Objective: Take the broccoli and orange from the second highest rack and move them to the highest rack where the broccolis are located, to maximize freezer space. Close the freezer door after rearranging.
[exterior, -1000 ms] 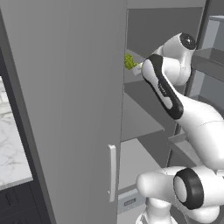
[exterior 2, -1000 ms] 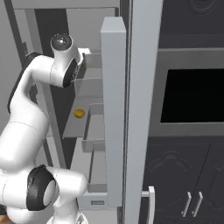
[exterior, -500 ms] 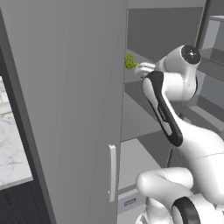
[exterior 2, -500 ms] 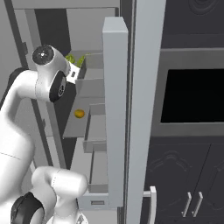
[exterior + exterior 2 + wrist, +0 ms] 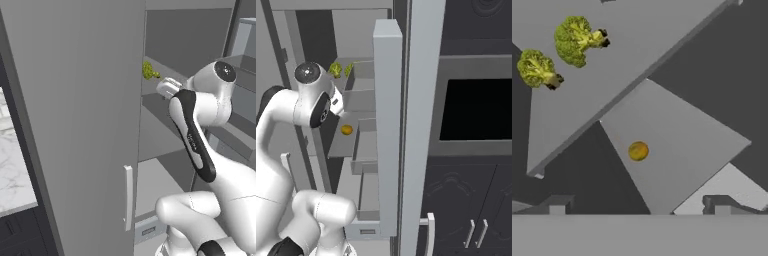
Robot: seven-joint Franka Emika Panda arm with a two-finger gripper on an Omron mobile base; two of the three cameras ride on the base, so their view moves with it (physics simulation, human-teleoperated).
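Grey freezer [image 5: 383, 55] stands w/ door [image 5: 75, 115] swung open, pale bar handle [image 5: 128, 197] near its lower edge. Gripper [image 5: 639, 205] jaws spread wide, holding nothing, touching nothing; two grey fingertips [image 5: 557, 204] well apart at bottom of hand view. Gripper hangs in front of shelves, facing in.

Count: 2 broccolis [image 5: 577, 40], 1 orange [image 5: 638, 150].

Both florets lie on top shelf [image 5: 587, 95], near each other but apart. In hand view each lies on its side, long axis roughly level, crown left, stem right.

Orange sits alone on shelf below [image 5: 677, 160], round so no long axis, well apart from florets. Right base view: orange on 2nd shelf, florets above it.
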